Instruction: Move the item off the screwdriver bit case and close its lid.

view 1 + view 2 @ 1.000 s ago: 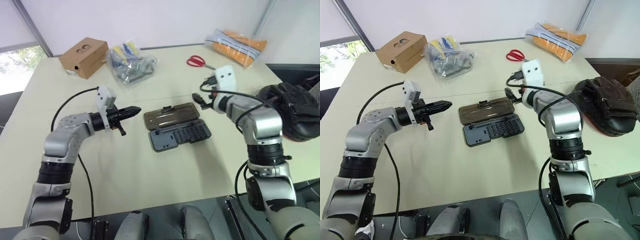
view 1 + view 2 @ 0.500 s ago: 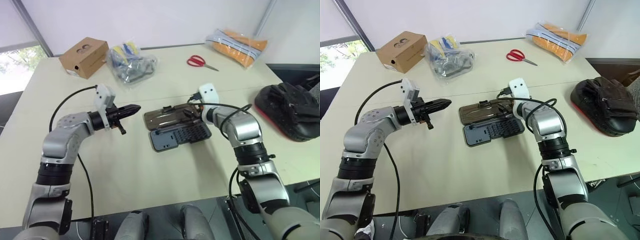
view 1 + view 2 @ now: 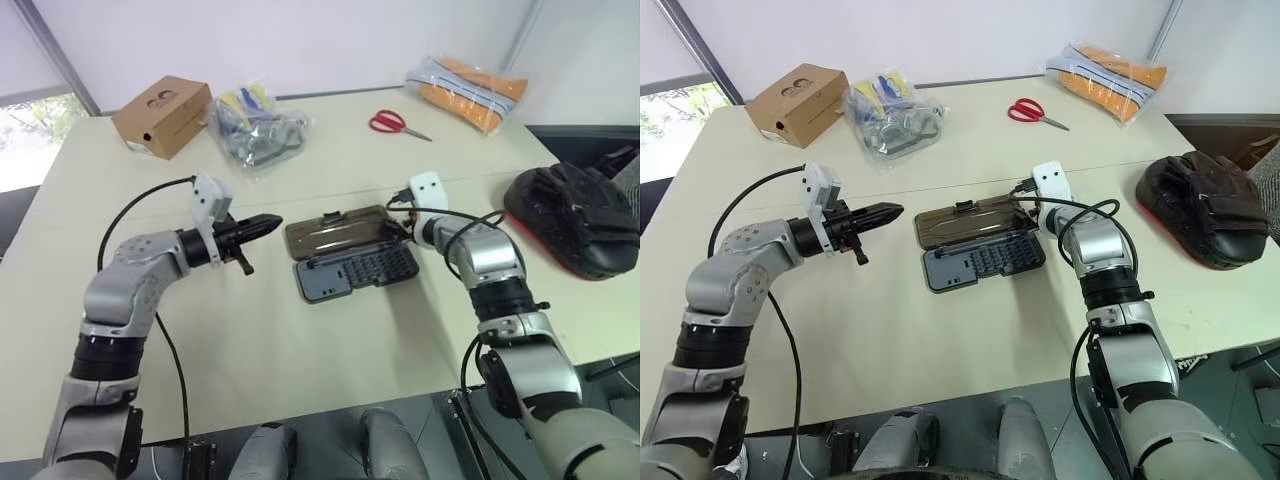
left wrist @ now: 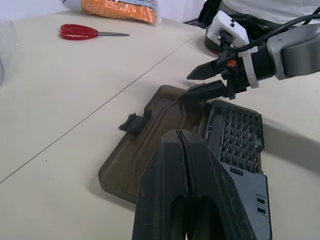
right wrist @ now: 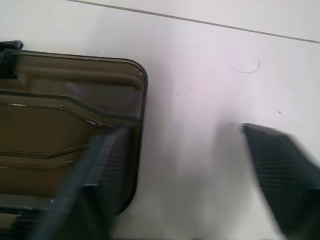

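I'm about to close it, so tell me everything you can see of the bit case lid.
The lid is a smoky-brown see-through plastic panel with rounded corners and moulded ridges. It lies open and flat on the table, hinged to the grey tray, with a dark latch on its far edge. The right gripper, fingers apart, is at its right end; contact is unclear.
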Available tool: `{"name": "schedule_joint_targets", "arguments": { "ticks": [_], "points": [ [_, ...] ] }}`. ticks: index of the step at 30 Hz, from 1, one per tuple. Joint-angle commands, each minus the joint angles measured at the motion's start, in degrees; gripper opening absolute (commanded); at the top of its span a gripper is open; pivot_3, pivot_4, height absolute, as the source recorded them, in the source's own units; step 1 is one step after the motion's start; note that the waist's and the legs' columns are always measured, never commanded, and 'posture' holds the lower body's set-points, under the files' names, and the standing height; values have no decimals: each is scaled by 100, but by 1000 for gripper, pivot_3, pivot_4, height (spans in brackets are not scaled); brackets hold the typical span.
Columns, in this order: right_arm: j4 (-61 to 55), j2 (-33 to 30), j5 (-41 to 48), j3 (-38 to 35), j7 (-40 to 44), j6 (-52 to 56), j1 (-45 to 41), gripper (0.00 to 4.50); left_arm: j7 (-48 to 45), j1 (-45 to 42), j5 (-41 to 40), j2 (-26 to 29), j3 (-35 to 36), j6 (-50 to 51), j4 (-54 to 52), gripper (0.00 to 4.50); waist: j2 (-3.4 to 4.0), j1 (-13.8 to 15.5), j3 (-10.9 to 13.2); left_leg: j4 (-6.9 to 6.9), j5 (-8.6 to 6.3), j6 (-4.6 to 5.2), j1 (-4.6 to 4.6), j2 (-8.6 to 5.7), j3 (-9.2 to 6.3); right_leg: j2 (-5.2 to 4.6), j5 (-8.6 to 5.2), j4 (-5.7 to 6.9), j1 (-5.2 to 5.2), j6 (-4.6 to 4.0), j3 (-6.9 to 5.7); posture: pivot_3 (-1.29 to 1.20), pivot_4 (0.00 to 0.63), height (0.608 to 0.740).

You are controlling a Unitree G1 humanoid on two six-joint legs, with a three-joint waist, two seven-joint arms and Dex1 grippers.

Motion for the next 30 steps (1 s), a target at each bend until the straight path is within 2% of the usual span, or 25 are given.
{"name": "schedule_joint_targets", "arguments": {
  "ticks": [1,3,4,13,20,24,30],
  "points": [
    [48,-54,-145,19,3,64,-51,1512,39,-8,-66,66,165,-53,-167,0,0,13,0,0,0,0,0,0,-1,0,0,0,2,0,0,0,150,740],
    [4,-65,-178,100,63,93,-45,406,41,-18,-59,73,169,-64,-156,0,-1,31,0,3,1,-1,1,-2,-5,-1,0,-1,5,0,0,0,150,740],
    [-18,-72,-181,136,94,115,-43,33,39,-26,-51,78,169,-75,-144,0,-1,38,0,5,1,-1,1,-2,-6,-1,0,-1,7,0,-1,0,150,740],
    [-314,-65,-254,184,181,605,25,33,23,-94,0,113,189,-191,4,0,-1,24,-1,4,1,-1,1,-3,-9,-2,0,-2,8,0,-5,0,150,740],
    [-1985,215,60,-501,-350,2795,84,33,-24,-154,25,64,80,-249,101,0,0,23,0,0,1,-1,-1,-3,-14,-4,0,-1,4,0,-7,0,150,740],
    [-3014,342,169,-541,-472,3809,15,33,-99,-263,58,28,15,-282,234,0,0,3,0,-11,3,-5,-2,-3,-10,-4,0,-1,-5,0,-5,0,150,740],
    [-3742,645,225,-767,-682,4929,-113,33,-207,-417,123,-6,-51,-362,426,0,0,-10,0,-25,5,-9,-1,-1,-7,-4,0,6,-17,0,-4,0,150,740]
  ]
}}
